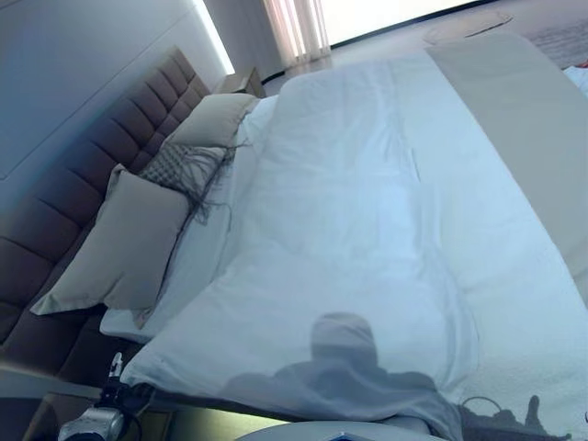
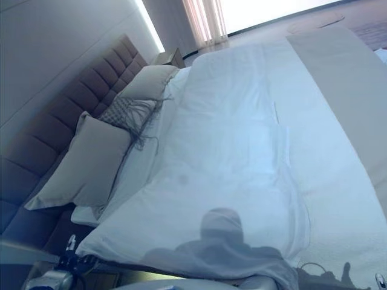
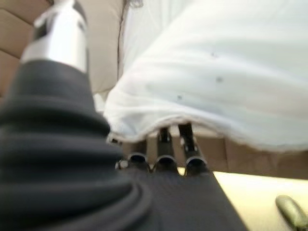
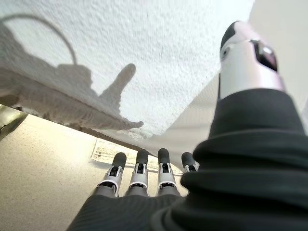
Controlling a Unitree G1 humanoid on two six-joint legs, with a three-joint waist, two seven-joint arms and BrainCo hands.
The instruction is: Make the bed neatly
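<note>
The bed has a white duvet [image 1: 367,230] spread over most of it, with soft wrinkles down the middle. A beige runner [image 1: 524,119] lies across the foot end. Two beige pillows [image 1: 129,243] and a fringed cushion [image 1: 184,165] lean at the brown tufted headboard [image 1: 92,156]. My left hand [image 3: 166,156] is at the duvet's near edge by the pillows. Its fingers [image 3: 186,144] are straight, their tips touch the underside of the hem, and the thumb [image 3: 60,36] stands apart. My right hand [image 4: 144,185] is open above the bed's near edge, touching nothing.
A nightstand [image 1: 243,81] stands beyond the far pillow, with curtains [image 1: 294,28] and a bright window behind it. A round rug [image 1: 469,26] lies on the floor past the bed. Beige floor [image 4: 43,168] shows under the bed's near edge.
</note>
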